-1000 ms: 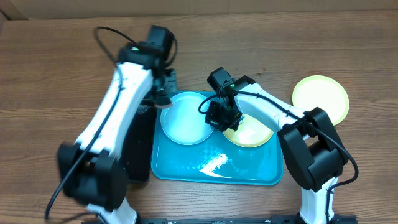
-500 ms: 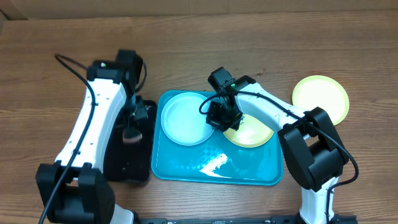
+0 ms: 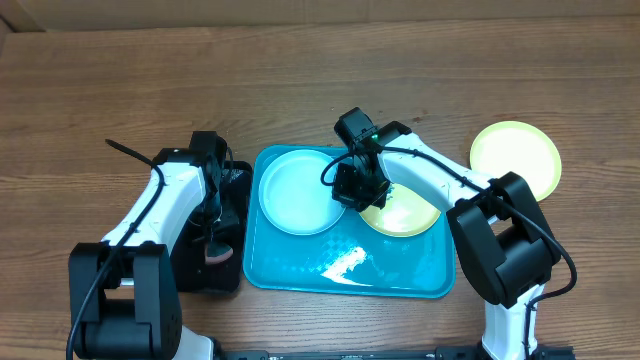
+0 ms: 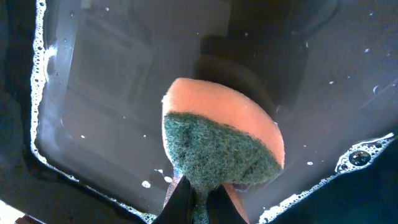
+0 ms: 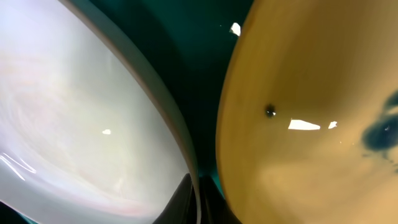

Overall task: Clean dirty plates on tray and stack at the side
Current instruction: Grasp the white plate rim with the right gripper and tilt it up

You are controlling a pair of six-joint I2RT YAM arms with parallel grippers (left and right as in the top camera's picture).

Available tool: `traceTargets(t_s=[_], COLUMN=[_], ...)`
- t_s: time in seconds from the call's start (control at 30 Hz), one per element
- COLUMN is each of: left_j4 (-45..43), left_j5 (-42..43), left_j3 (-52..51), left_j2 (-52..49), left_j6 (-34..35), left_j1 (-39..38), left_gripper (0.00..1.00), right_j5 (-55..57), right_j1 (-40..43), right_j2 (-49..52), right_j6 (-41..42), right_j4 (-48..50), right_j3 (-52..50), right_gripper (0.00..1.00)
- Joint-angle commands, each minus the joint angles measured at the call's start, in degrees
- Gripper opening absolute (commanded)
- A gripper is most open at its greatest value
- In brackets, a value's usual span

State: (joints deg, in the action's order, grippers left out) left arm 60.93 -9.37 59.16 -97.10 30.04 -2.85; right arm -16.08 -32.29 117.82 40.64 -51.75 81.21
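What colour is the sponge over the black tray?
The oval foam sponge is orange with a dark green scrubby face. Best seen in the left wrist view.

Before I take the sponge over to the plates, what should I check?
1. Sponge clamped in left pincer: ok.
2. Sponge wetted in black tray's soapy water: cannot tell.
3. Right pincer shut by light blue plate's rim: ok; gripping it: ok.
4. Yellow-green plate in blue tray clean: not ok, dark smudge.
5. Side plate lying on table, apart from blue tray: ok.
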Motion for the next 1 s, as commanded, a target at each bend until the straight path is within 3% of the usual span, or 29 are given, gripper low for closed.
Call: traceTargets(t_s=[0.0, 0.37, 0.97], left_j4=[-0.70, -1.49, -1.44], left_j5=[0.42, 0.42, 0.48], left_j3=[-0.17, -0.17, -0.17], left_j2=[-0.26, -0.26, -0.28], left_j6=[-0.46, -0.48, -0.50], left_j1=[0.26, 0.26, 0.26], left_gripper=[0.04, 0.04, 0.04], right_j5=[2.51, 5.57, 42.49], right_j1=[0.11, -0.87, -3.43], right_j2=[-0.96, -9.97, -16.90], right_j6=[-3.48, -15.65, -14.73], right_j4=[0.07, -2.64, -13.44], right_j3=[0.28, 3.04, 8.63], right_gripper=[0.04, 0.04, 0.04])
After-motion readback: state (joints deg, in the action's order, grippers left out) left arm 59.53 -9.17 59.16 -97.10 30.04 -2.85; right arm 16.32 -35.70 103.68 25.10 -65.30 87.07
